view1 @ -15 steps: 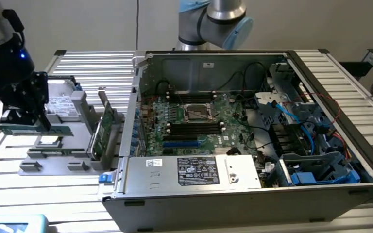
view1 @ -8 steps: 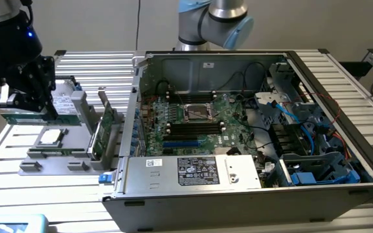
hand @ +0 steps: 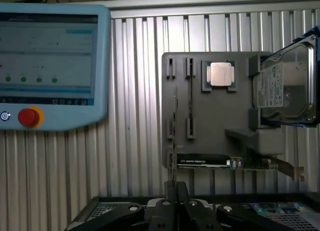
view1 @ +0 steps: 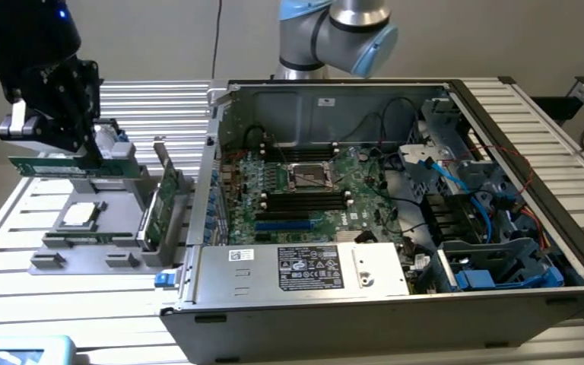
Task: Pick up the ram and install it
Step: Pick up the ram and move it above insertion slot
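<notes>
Holding ram [view1: 54,164] above holder [view1: 84,245], beside case [view1: 373,323].

Open top above motherboard [view1: 365,199]; upright case wall [view1: 213,144] between it and grey tray [view1: 97,252].

No readable txt; PSU label [view1: 309,268], HDD label [hand: 274,88], pendant screen [hand: 47,56] illegible

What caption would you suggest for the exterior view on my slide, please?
Gripper holds the ram over the grey fixture, beside the open computer case.
</notes>
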### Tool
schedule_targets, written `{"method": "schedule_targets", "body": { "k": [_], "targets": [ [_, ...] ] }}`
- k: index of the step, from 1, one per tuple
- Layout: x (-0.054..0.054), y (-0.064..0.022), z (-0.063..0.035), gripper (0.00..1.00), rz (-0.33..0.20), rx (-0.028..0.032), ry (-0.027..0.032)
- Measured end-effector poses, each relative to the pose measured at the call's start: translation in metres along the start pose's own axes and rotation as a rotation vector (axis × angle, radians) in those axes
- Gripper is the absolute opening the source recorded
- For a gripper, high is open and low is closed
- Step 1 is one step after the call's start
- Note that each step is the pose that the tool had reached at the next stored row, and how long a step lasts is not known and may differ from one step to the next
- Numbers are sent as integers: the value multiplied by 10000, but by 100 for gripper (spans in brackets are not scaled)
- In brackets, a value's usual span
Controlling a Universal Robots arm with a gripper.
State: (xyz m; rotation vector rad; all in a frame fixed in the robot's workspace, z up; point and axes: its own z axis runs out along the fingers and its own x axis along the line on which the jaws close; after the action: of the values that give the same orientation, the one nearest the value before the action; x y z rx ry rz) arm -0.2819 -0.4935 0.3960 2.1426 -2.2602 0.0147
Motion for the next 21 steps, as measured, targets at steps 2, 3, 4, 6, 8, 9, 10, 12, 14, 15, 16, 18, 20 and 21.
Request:
{"method": "schedule_targets", "body": {
  "k": [2, 3, 4, 6, 8, 9, 10, 12, 14, 15, 16, 18, 20, 21],
  "targets": [
    [-3, -84, -47, 13, -2, -8, 4],
    [-5, -128, -62, 13, -2, -9, 4],
    [-7, -172, -75, 13, -2, -11, 4],
    [-11, -254, -94, 13, -6, -13, 4],
    [-15, -338, -105, 13, -16, -14, 4],
    [-17, -383, -108, 13, -22, -14, 3],
    [-20, -428, -109, 13, -28, -15, 3],
    [-25, -521, -110, 13, -41, -16, 4],
    [-30, -612, -112, 13, -52, -18, 4],
    [-32, -657, -112, 13, -57, -20, 5],
    [-34, -703, -112, 13, -63, -20, 4],
    [-39, -796, -114, 13, -72, -22, 5],
    [-44, -884, -115, 13, -74, -23, 5],
    [-46, -929, -116, 13, -77, -23, 5]
  ]
}}
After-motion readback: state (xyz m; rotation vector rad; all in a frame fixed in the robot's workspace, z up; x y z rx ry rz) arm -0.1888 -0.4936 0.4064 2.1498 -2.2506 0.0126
